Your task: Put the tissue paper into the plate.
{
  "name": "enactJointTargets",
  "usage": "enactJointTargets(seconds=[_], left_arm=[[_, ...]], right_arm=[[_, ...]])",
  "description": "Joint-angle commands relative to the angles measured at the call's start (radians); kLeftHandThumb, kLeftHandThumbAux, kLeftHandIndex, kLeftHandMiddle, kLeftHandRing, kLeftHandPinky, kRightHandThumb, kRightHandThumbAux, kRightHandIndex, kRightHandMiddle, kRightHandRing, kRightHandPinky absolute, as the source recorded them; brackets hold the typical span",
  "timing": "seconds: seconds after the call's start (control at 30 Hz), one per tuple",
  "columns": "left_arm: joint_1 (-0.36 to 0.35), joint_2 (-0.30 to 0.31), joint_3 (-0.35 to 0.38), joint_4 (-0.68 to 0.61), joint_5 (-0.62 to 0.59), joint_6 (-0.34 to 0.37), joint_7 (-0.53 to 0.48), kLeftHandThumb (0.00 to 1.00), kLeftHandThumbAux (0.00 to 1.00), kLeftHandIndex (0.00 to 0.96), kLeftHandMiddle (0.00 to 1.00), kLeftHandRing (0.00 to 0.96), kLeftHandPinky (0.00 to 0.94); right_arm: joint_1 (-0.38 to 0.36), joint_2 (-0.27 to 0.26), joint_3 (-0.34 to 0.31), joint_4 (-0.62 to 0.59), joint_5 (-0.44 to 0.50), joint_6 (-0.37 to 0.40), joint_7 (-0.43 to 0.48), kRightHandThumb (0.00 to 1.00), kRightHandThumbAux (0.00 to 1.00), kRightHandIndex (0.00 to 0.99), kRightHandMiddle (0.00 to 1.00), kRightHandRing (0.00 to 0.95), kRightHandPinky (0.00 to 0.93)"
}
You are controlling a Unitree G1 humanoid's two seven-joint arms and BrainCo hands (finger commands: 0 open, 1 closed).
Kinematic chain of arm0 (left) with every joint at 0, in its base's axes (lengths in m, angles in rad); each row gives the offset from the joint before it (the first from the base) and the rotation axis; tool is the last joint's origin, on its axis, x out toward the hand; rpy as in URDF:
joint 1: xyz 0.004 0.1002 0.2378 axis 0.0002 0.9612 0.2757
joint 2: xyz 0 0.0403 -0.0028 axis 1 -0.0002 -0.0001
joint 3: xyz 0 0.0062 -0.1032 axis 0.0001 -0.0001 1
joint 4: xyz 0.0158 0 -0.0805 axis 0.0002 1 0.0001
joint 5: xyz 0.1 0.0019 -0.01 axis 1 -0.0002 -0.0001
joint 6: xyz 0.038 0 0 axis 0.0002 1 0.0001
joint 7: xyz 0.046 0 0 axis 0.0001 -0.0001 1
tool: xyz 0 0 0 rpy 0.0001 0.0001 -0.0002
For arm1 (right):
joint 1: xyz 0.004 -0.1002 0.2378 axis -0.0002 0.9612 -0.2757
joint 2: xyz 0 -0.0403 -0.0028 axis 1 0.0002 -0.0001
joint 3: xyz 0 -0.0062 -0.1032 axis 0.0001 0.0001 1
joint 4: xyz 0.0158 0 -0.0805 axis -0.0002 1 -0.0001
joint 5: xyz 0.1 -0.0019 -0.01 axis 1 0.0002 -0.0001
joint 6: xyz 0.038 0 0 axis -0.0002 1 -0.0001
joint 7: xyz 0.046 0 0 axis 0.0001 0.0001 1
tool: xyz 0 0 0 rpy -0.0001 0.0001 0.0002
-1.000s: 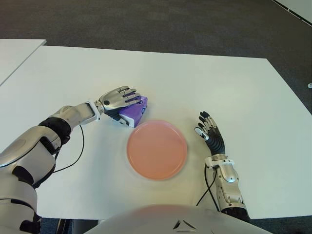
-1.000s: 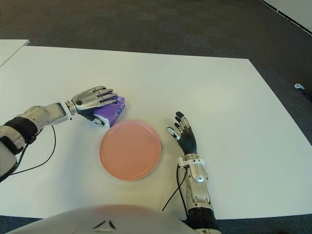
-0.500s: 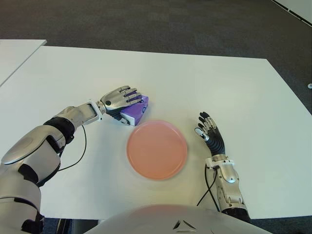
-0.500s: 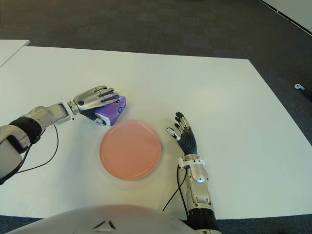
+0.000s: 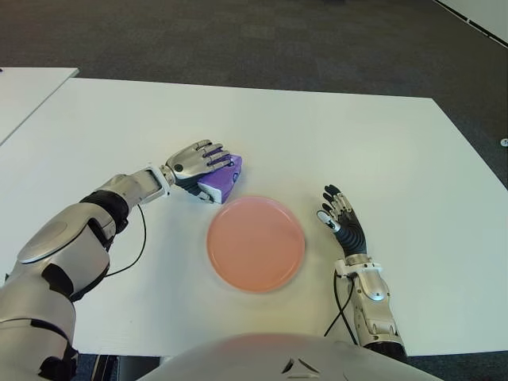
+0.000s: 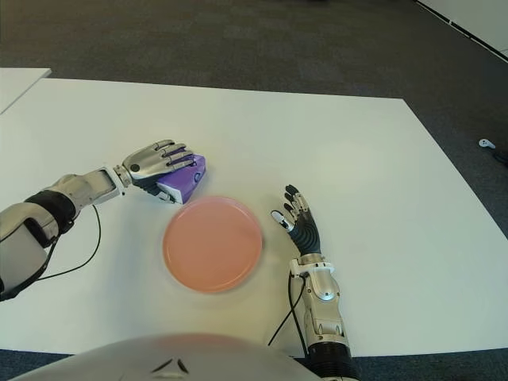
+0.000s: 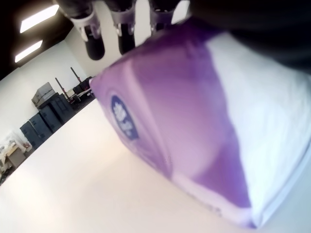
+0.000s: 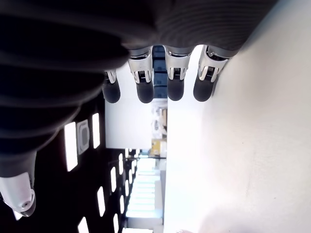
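Observation:
A purple and white tissue pack [image 5: 221, 179] lies tilted on the white table [image 5: 333, 135], just beyond the far left rim of the pink plate [image 5: 255, 243]. My left hand [image 5: 198, 160] covers the pack from the left, its fingers [image 7: 125, 34] lying straight over the top. The left wrist view is filled by the pack [image 7: 184, 121]. The plate holds nothing. My right hand [image 5: 338, 216] shows to the right of the plate, fingers [image 8: 176, 73] straight and spread, holding nothing.
A black cable [image 5: 131, 254] runs along the table by my left forearm, and another [image 5: 337, 305] trails beside my right wrist. A second white table's corner [image 5: 32, 87] stands at far left. Dark carpet [image 5: 238, 40] lies beyond the far edge.
My left hand, with the tissue pack under it, has crept slightly away from me. The plate and my right hand have stayed put.

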Motion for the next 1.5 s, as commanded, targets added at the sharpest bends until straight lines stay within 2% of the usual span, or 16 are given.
enactJointTargets(seconds=[0.03, 0.23, 0.43, 0.5, 0.6, 0.63, 0.67, 0.7, 0.8, 1.0, 1.5], left_arm=[[0.112, -0.035, -0.071, 0.066, 0.050, -0.015, -0.065, 0.193, 0.281, 0.000, 0.000, 0.000, 0.000], [0.118, -0.047, -0.069, 0.086, 0.032, -0.014, -0.054, 0.202, 0.288, 0.000, 0.000, 0.000, 0.000], [0.111, -0.054, -0.067, 0.103, 0.005, -0.053, -0.071, 0.211, 0.312, 0.000, 0.000, 0.000, 0.000], [0.105, -0.062, -0.062, 0.116, -0.008, -0.080, -0.072, 0.229, 0.378, 0.000, 0.048, 0.060, 0.106], [0.101, -0.068, -0.061, 0.128, -0.026, -0.102, -0.069, 0.274, 0.440, 0.100, 0.286, 0.315, 0.352], [0.101, -0.066, -0.060, 0.129, -0.032, -0.108, -0.069, 0.328, 0.470, 0.174, 0.363, 0.380, 0.427], [0.102, -0.067, -0.056, 0.131, -0.043, -0.117, -0.074, 0.348, 0.481, 0.200, 0.391, 0.403, 0.454], [0.102, -0.067, -0.053, 0.132, -0.051, -0.124, -0.077, 0.474, 0.559, 0.280, 0.468, 0.480, 0.534], [0.108, -0.071, -0.036, 0.133, -0.086, -0.124, -0.104, 0.630, 0.653, 0.380, 0.587, 0.594, 0.638], [0.126, -0.068, -0.009, 0.121, -0.141, -0.123, -0.101, 0.706, 0.694, 0.432, 0.691, 0.686, 0.706], [0.129, -0.076, -0.005, 0.114, -0.176, -0.134, -0.139, 0.719, 0.701, 0.442, 0.774, 0.761, 0.769]], right_arm=[[0.036, -0.002, 0.002, 0.023, -0.002, 0.047, 0.001, 0.000, 0.555, 0.000, 0.000, 0.000, 0.000], [0.037, -0.006, -0.001, 0.026, -0.001, 0.041, 0.004, 0.000, 0.556, 0.000, 0.000, 0.000, 0.000], [0.037, -0.005, -0.002, 0.026, 0.002, 0.039, 0.005, 0.000, 0.571, 0.000, 0.000, 0.000, 0.000], [0.038, -0.004, -0.002, 0.026, 0.004, 0.040, 0.005, 0.000, 0.582, 0.000, 0.000, 0.000, 0.000], [0.038, -0.005, -0.002, 0.026, 0.002, 0.038, 0.004, 0.000, 0.586, 0.000, 0.000, 0.000, 0.000], [0.038, -0.004, -0.002, 0.027, 0.001, 0.037, 0.003, 0.000, 0.587, 0.000, 0.000, 0.000, 0.000], [0.039, -0.004, -0.003, 0.025, 0.001, 0.036, 0.002, 0.000, 0.587, 0.000, 0.000, 0.000, 0.000], [0.039, -0.003, -0.003, 0.024, 0.000, 0.035, 0.001, 0.000, 0.586, 0.000, 0.000, 0.000, 0.000], [0.040, -0.002, -0.004, 0.023, 0.002, 0.035, 0.001, 0.000, 0.584, 0.000, 0.000, 0.000, 0.000], [0.040, -0.008, -0.003, 0.022, -0.006, 0.030, 0.001, 0.000, 0.588, 0.000, 0.000, 0.000, 0.000], [0.039, -0.005, -0.005, 0.022, -0.002, 0.025, 0.000, 0.000, 0.618, 0.000, 0.000, 0.000, 0.000]])
